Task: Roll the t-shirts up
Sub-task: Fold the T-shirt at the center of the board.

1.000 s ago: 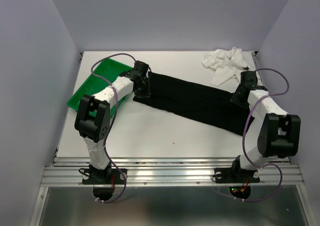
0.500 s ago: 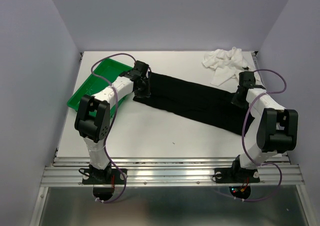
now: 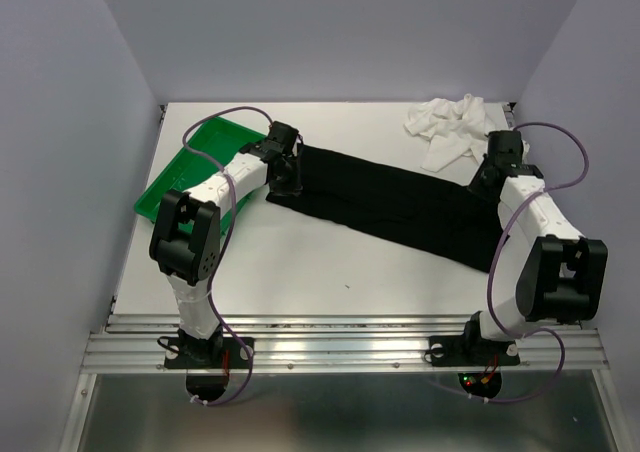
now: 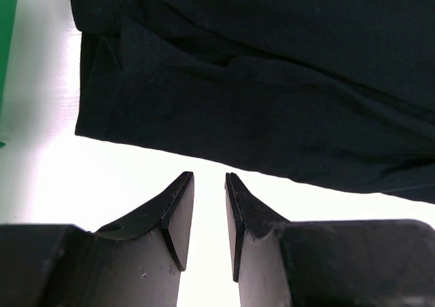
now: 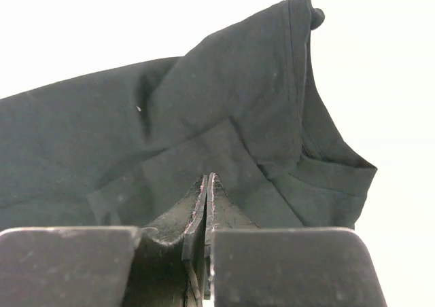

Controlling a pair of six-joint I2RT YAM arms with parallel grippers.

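Pale walls [image 3: 330, 32] close in a white table [image 3: 330, 272]. On it the black shirt [image 3: 390, 202] lies folded into a long band, running from the far left of the middle down toward the near right. The white shirt [image 3: 450, 127] sits crumpled in the far right corner, just beyond the band's right end. A green tray [image 3: 175, 177] lies at the left, tilted.

The left gripper [image 4: 209, 176] hangs at the band's left end. Its jaws stand partly apart over bare table, just off the shirt's near edge, and hold nothing.

The right gripper [image 5: 207, 179] is at the far edge of the band's right end, fingers pressed tight together. Black cloth lies right at the tips. I cannot tell whether any fold is pinched between them.
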